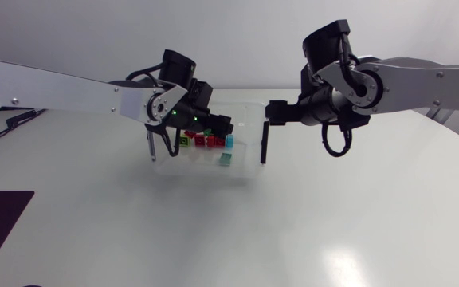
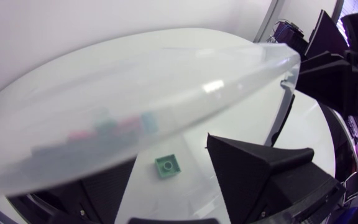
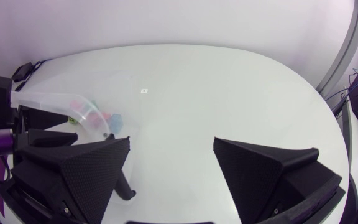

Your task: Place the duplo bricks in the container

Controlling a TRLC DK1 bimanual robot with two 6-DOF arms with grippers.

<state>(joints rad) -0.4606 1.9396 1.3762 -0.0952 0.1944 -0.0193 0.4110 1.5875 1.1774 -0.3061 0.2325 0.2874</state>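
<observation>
Both stand spread, holding nothing. Above the middle of the clear container [image 1: 245, 166] hangs the left gripper [image 1: 160, 149], over a green brick [image 2: 167, 165]. More bricks [image 1: 205, 141] lie mid-container on the desk [image 1: 333, 215]. They look light, hard and slick, so pinch across flat sides. The right gripper [image 3: 173, 142] hangs just beside the right wall.

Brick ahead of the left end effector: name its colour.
Light green brick; left wrist view shows it best.
</observation>
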